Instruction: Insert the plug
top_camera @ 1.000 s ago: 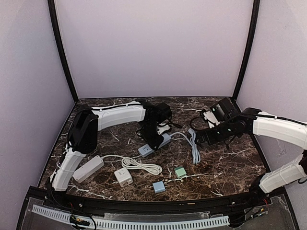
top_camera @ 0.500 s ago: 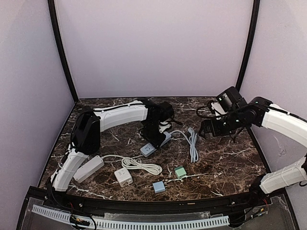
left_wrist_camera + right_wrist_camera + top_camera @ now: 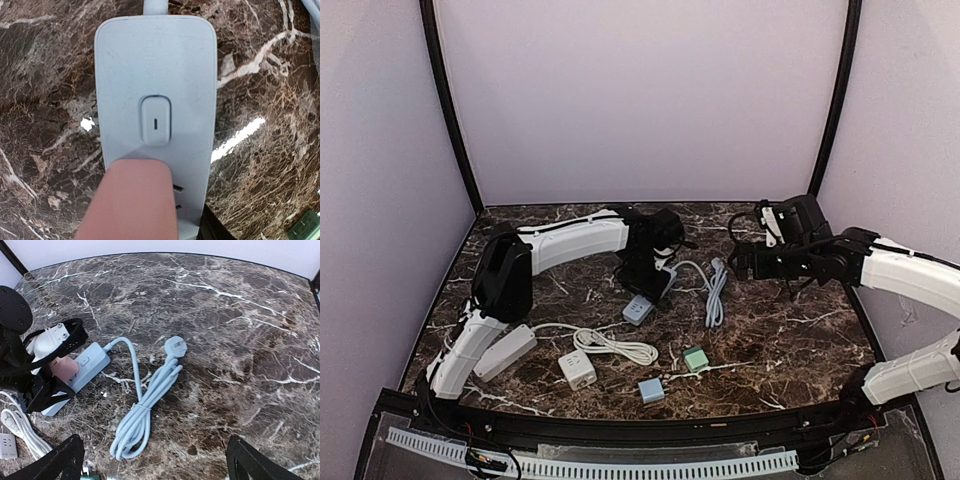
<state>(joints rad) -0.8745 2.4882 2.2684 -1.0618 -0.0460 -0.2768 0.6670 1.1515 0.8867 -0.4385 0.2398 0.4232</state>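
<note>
Starting with the top external view, the left gripper (image 3: pixel 644 292) is down at the marble table (image 3: pixel 790 340). Its fingers are clamped on the blue power strip (image 3: pixel 638 309), which sticks out from under it toward the arm bases. The right gripper (image 3: pixel 748 262) hangs above the table well apart from the left one, jaws spread wide and holding nothing. The plug (image 3: pixel 718 268) lies on the table just beside the right gripper, on the side facing the left gripper, at the far end of its bundled cable (image 3: pixel 711 300). Nearer the bases than the left gripper lie a white power strip (image 3: pixel 504 351), a coiled white cord (image 3: pixel 615 346), a white adapter (image 3: pixel 577 369), a green adapter (image 3: pixel 695 358) and a blue adapter (image 3: pixel 651 389).

In the left wrist view, the pink finger pad (image 3: pixel 132 200) lies across the face of the blue power strip (image 3: pixel 155 65), covering part of the socket slots (image 3: pixel 177 189). A black finger (image 3: pixel 207 230) shows at the strip's right edge. The switch (image 3: pixel 155 120) sits just ahead of the pad.

In the right wrist view, the right gripper's black fingertips (image 3: pixel 60 462) stand at the bottom corners, far apart, with only table and cable (image 3: pixel 145 415) between them. The plug (image 3: pixel 175 346) lies free ahead of them. Its cable loops back to the blue power strip (image 3: pixel 87 362), gripped by the left gripper (image 3: pixel 55 377) far to their left.
</note>
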